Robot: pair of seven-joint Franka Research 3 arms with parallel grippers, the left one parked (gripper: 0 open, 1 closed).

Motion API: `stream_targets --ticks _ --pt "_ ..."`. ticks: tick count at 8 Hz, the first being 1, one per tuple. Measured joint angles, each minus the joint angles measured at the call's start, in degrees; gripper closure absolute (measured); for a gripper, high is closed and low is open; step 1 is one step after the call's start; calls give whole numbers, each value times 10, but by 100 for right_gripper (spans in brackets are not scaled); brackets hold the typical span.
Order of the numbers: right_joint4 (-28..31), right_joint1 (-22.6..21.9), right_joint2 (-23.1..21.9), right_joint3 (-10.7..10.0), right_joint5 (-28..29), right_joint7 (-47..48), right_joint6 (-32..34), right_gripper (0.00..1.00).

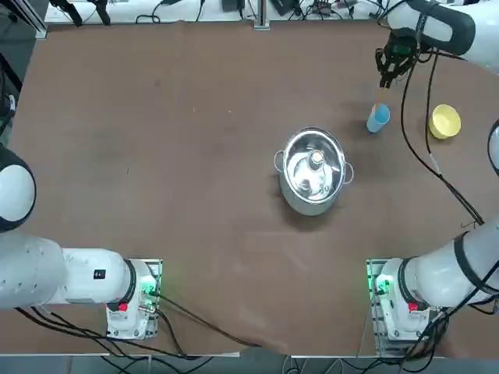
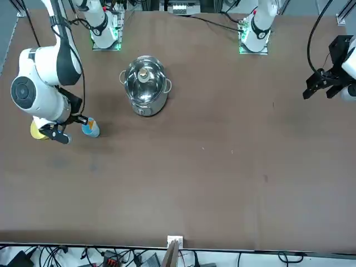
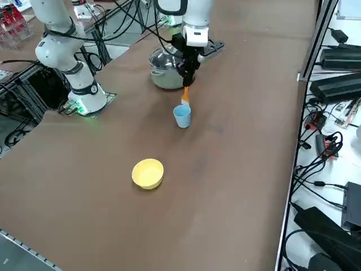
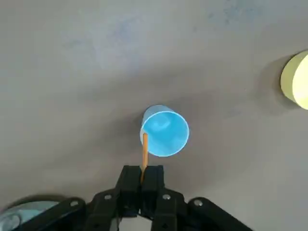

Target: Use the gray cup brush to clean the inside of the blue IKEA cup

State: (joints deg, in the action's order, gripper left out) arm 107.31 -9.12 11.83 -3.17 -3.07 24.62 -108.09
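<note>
My right claw (image 4: 144, 169) grips the orange brush (image 4: 145, 150) at the blue cup's (image 4: 166, 134) mouth. A lidded pot (image 1: 310, 175) shares the tabletop (image 1: 187, 218).

Glossy metal pot (image 1: 312, 173) with glass lid (image 1: 314, 165), smooth brown tabletop (image 1: 195, 156), light-blue plastic cup (image 1: 378, 118)

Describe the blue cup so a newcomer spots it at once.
From the steel pot, look toward the right gripper, which grips the orange brush. The light-blue tumbler stands just under that brush, narrower and bluer than the yellow bowl.
</note>
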Motion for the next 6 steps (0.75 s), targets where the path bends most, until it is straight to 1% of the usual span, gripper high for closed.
stream_targets --ticks 3,6 --pt "2 8 -3 -6 -7 -4 1 97" --pt "10 8 -1 -6 -7 -4 -10 97"
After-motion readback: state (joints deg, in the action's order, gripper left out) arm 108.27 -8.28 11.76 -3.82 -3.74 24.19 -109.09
